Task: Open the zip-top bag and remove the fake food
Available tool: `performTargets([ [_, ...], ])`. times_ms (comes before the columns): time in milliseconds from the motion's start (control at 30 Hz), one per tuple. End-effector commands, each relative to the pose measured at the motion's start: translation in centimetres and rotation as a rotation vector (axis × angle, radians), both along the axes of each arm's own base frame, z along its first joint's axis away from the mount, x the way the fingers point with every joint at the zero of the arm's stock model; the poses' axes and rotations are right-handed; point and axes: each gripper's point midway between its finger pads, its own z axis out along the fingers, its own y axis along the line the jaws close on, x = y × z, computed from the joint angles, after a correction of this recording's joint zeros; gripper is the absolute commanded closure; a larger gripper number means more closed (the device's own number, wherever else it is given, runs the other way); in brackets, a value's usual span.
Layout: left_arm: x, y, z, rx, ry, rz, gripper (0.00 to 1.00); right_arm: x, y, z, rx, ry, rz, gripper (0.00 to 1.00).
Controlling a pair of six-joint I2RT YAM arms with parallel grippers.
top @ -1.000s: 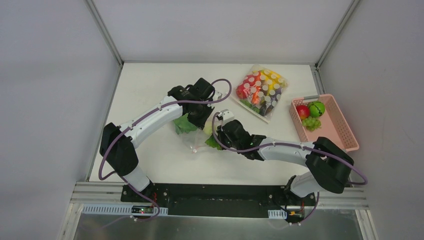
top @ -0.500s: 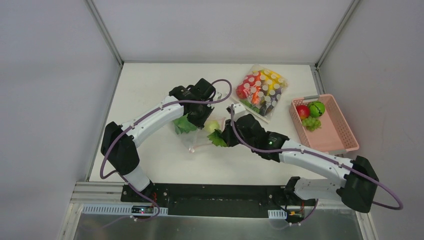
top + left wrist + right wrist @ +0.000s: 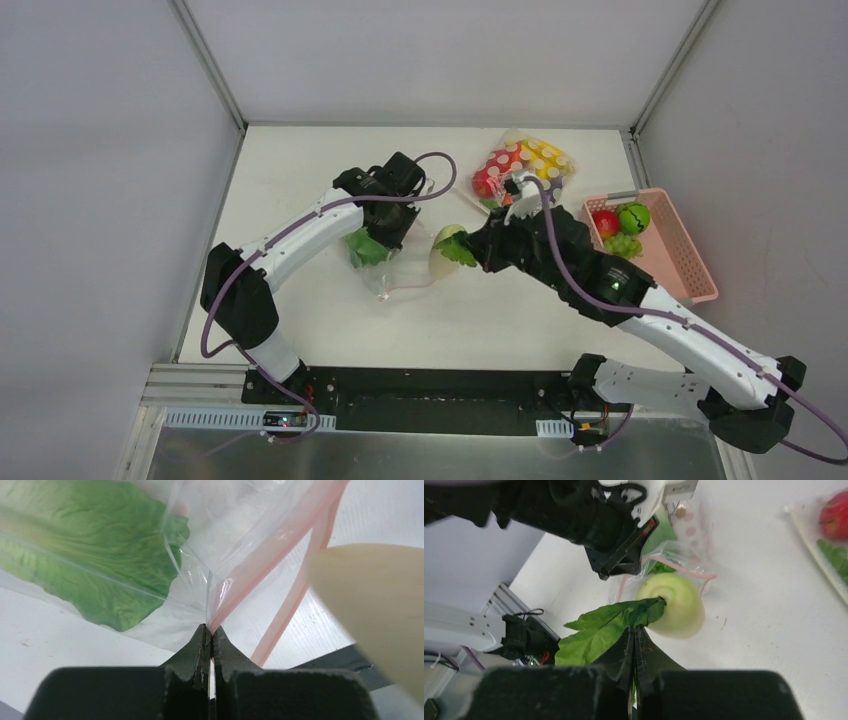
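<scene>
Drawing the white radish [image 3: 674,605] clear of the zip-top bag [image 3: 395,282] is judged to be the step in hand. The radish appears to be held off the table [image 3: 300,170], just beside the bag's mouth and between the two arms. It is gripped not by its body but by its green leaves [image 3: 609,627], on which the right gripper [image 3: 634,630] is closed tight. The left gripper [image 3: 210,630] is likewise closed, pinching the clear film right at the pink zip strip [image 3: 270,550], so that the mouth is held lifted and parted. A lettuce leaf [image 3: 90,555] is seen inside the bag, behind the film.

In the right wrist view the radish is seen almost end-on, its leafy crown turned toward the gripper. Its long axis is therefore taken to run on along the line of the fingers, with the tapered root end pointed away, toward the bag and the left arm. In the left wrist view the pale body is seen narrowing toward the zip strip, which agrees.

A red apple [image 3: 604,222], a green round fruit [image 3: 632,216] and grapes [image 3: 622,245] are already laid in the pink basket [image 3: 690,270], well apart at the right edge. The next move is judged to call for a swing of the right arm to that basket, past the white-dotted bag [image 3: 548,165], with a firm hold, since the body hangs from thin leaves
</scene>
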Motion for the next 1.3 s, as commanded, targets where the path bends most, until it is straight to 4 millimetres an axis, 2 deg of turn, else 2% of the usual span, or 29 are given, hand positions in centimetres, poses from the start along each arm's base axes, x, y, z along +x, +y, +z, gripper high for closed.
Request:
performTargets([
  [0,1.1,1.5,0.8,0.028,-0.021,0.056,1.0,1.0,-3.8,4.3,0.001,-0.034,-0.165,1.0],
  [133,1.2,1.6,1.0,0.023,-0.023,0.06,1.0,2.6,-7.1,7.0,-0.022,-0.084,-0.339,1.0],
  [233,1.1,1.5,1.1,0.011,-0.021,0.058,1.0,4.4,-11.1,8.4,-0.068,-0.138,-0.548,1.0],
  [333,1.0,1.4,1.3,0.002,-0.022,0.056,1.0,6.2,-15.4,9.0,-0.121,-0.18,-0.749,1.0],
  [433,1.0,1.3,1.5,-0.007,-0.026,0.054,1.0,7.9,-18.9,8.8,-0.156,-0.191,-0.885,1.0],
  [567,0.9,1.3,1.8,-0.016,-0.031,0.05,1.0,10.4,-23.7,7.5,-0.177,-0.174,-1.044,1.0],
  [667,0.8,1.3,2.1,-0.021,-0.038,0.05,1.0,11.6,-27.2,6.9,-0.191,-0.176,-1.176,1.0],
  [900,0.7,1.2,2.4,-0.036,-0.041,0.046,1.0,11.7,-33.6,6.4,-0.287,-0.229,-1.455,1.0],
  [1267,0.5,1.1,3.0,-0.059,-0.051,0.04,1.0,11.4,-42.1,-0.9,-0.438,-0.143,-1.76,1.0],
])
